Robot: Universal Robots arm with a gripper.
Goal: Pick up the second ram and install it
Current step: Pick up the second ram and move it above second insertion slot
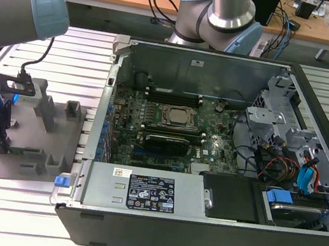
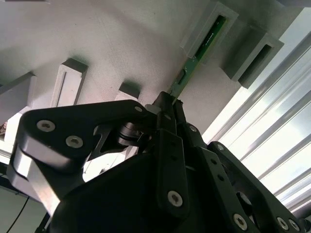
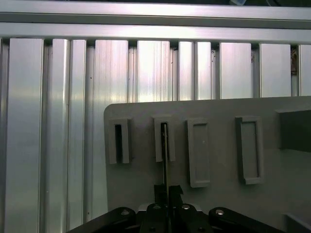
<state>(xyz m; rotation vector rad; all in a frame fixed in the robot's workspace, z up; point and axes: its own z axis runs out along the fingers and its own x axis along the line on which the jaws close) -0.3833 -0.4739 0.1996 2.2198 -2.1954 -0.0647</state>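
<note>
The second ram (image 2: pixel 194 60) is a thin green board standing on edge in a slot block of the grey holder tray (image 2: pixel 121 39). Its far end sits inside the block, and its near end runs between my fingers. My gripper (image 2: pixel 168 103) is shut on that near end. In the first wrist view the ram (image 3: pixel 164 160) shows edge-on as a dark line from the slot down into the gripper (image 3: pixel 167 190). In the exterior view the arm hangs over the tray (image 1: pixel 32 134) at the exterior view's left, beside the open computer case (image 1: pixel 198 227).
The tray carries several more upright slot blocks (image 3: pixel 118 141), one beside the ram's block. Ribbed aluminium table rails (image 3: pixel 48 121) surround the tray. Inside the case lie the motherboard with its CPU socket (image 1: pixel 176 116), black slots (image 1: pixel 175 93), cables and drive bays (image 1: pixel 293 173).
</note>
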